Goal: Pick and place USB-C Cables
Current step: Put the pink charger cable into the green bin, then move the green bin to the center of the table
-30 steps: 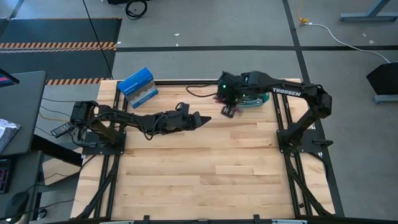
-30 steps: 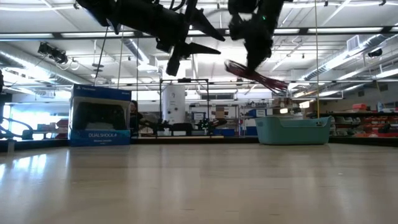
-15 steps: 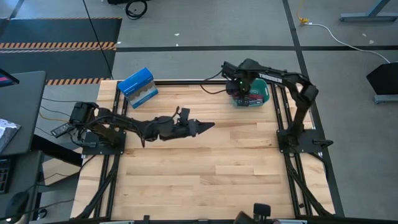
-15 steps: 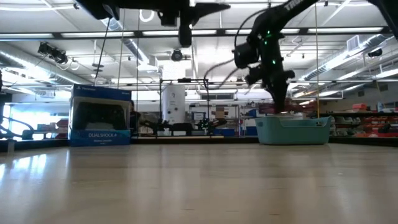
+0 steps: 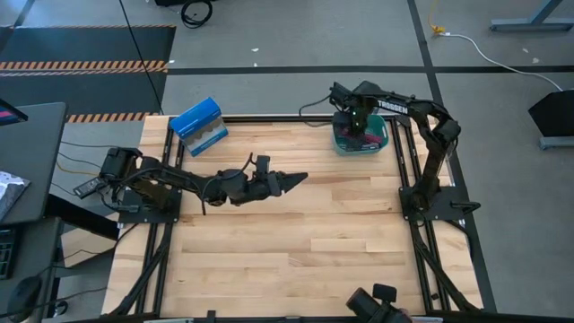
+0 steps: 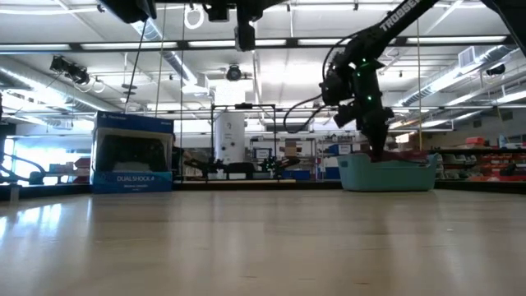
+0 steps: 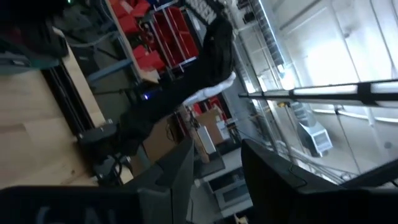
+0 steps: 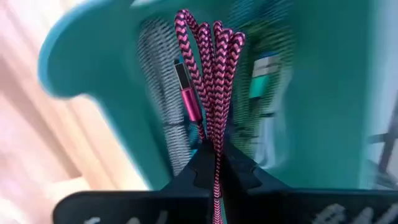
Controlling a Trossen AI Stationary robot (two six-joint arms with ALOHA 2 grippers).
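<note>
Now the right gripper (image 8: 216, 163) hangs over the teal bin (image 5: 379, 144), its fingers pressed together on a pink-and-black cable (image 8: 210, 81). From the right wrist view, the braided bundle stands up from between the fingertips, its plug alongside, with the bin's inside right behind it. Other cables (image 8: 163, 106) lie in the bin beneath, one grey-striped, one greenish, though blur hides their detail. From the low view, the right arm reaches down to the bin's rim (image 6: 386, 162), and a dark reddish bit shows at that rim.

The left gripper (image 5: 291, 179) hovers well apart from the bin, over the bare table (image 5: 296, 242), its fingers (image 7: 177, 177) spread with nothing between them. A blue box (image 5: 197, 126) stands at the table's far edge, on the opposite side from the bin.
</note>
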